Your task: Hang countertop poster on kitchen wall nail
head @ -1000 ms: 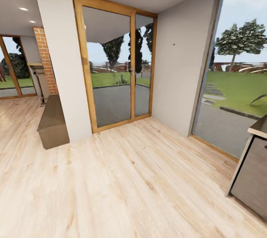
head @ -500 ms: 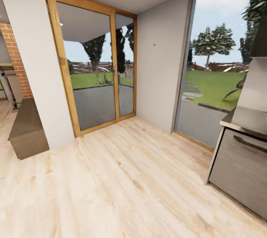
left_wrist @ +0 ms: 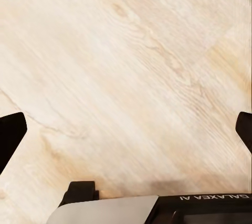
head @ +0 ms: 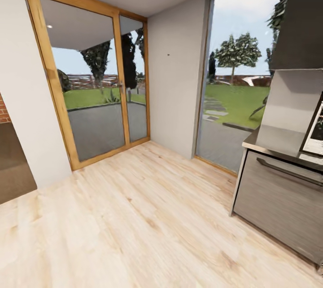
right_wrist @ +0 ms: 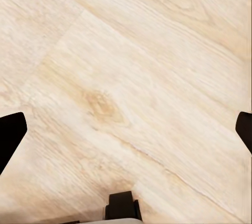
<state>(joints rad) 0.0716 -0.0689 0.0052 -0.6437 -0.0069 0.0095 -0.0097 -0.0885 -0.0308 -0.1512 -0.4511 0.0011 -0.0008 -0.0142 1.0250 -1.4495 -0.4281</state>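
From the head camera, a pale wooden floor runs to a wood-framed glass door and a tall window looking onto lawn and trees. Between them stands a light-grey wall panel carrying a tiny dark nail. At the right, the grey worktop sits above a cabinet front with a dark handle. A black-framed, white-bordered picture, possibly the poster, leans at the frame's edge on that worktop, mostly cut off.

In the left wrist camera, the left end effector hangs over bare floorboards, its dark fingertips spread wide, nothing between them.

In the right wrist camera, the right end effector is likewise spread and empty above the floor.
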